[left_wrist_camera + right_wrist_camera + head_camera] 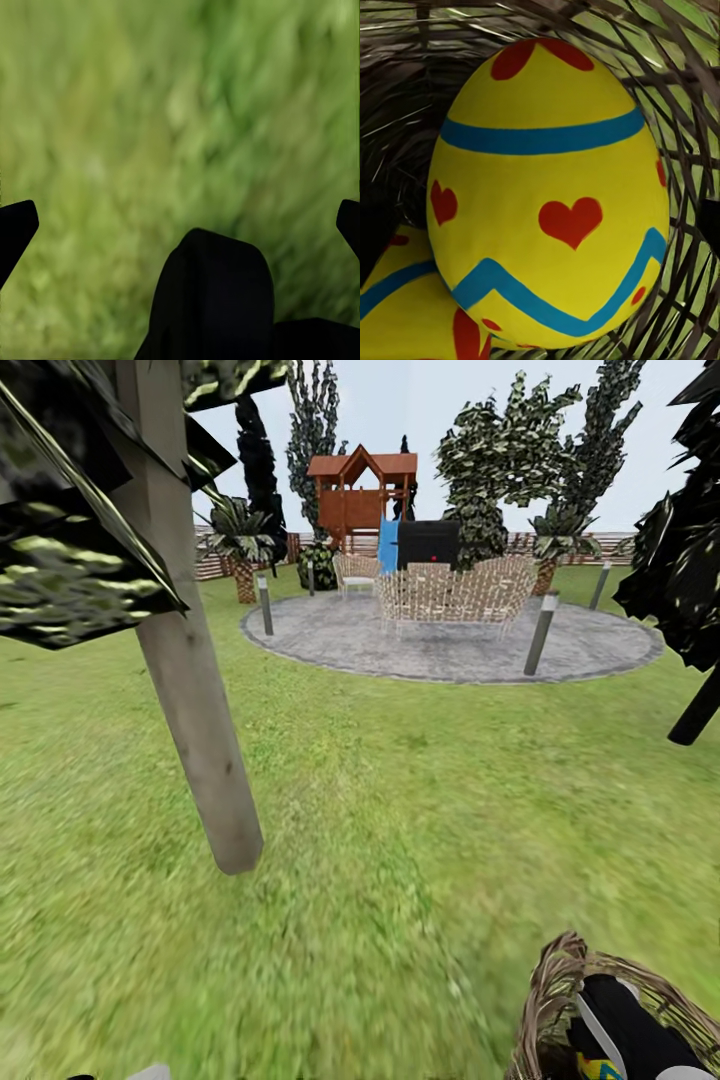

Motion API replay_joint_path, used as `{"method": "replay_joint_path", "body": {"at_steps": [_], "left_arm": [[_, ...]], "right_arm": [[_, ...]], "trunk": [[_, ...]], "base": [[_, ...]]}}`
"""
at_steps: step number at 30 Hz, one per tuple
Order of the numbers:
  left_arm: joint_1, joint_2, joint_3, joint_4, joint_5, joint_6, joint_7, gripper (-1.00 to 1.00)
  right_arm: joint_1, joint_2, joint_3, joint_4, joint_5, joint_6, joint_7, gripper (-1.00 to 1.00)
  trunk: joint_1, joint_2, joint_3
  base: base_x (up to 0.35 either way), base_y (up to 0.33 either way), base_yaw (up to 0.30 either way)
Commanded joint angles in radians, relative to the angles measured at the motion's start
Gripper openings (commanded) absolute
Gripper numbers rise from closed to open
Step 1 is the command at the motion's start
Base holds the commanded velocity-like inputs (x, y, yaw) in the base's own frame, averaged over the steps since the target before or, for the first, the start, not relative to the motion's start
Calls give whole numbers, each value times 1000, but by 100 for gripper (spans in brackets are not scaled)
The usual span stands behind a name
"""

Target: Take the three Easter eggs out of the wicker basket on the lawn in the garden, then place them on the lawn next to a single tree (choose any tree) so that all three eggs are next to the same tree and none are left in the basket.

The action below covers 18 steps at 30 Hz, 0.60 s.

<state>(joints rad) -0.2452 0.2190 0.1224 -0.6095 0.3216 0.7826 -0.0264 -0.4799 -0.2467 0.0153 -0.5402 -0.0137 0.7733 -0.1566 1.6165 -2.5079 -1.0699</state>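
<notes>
At left in the head view, a tree (190, 700) with a pale, leaning trunk stands on the lawn (400, 830). Behind centre, a round grey patio (450, 645) carries woven chairs (455, 595), with a wooden playset (360, 495) beyond. At lower right, the basket (560, 1000) rests on the grass, the right arm reaching into it. Left gripper (180, 217): wrist view shows blurred grass between dark fingertips (16, 225) spread wide apart, nothing held. Right wrist view: one egg (547, 195) fills the basket interior, a second egg (397, 307) beside and touching it; whether these jaws are spread or pinching cannot be told.
</notes>
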Motion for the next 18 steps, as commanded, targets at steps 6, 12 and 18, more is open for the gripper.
{"method": "replay_joint_path", "body": {"at_steps": [6, 12, 18], "left_arm": [[0, -1, 3, -1, -1, 5, -3, 100], [0, -1, 3, -1, -1, 5, -3, 100], [0, 0, 4, -3, -1, 4, -3, 100]], "right_arm": [[0, 1, 2, -1, -2, 4, -3, 100], [0, 2, 3, -1, -2, 4, -3, 100], [0, 3, 5, -5, -2, 4, -3, -100]], "trunk": [[2, -2, -24], [5, -3, -47], [6, -4, -55]], "base": [[0, 0, 0], [0, 0, 0], [0, 0, 0]]}}
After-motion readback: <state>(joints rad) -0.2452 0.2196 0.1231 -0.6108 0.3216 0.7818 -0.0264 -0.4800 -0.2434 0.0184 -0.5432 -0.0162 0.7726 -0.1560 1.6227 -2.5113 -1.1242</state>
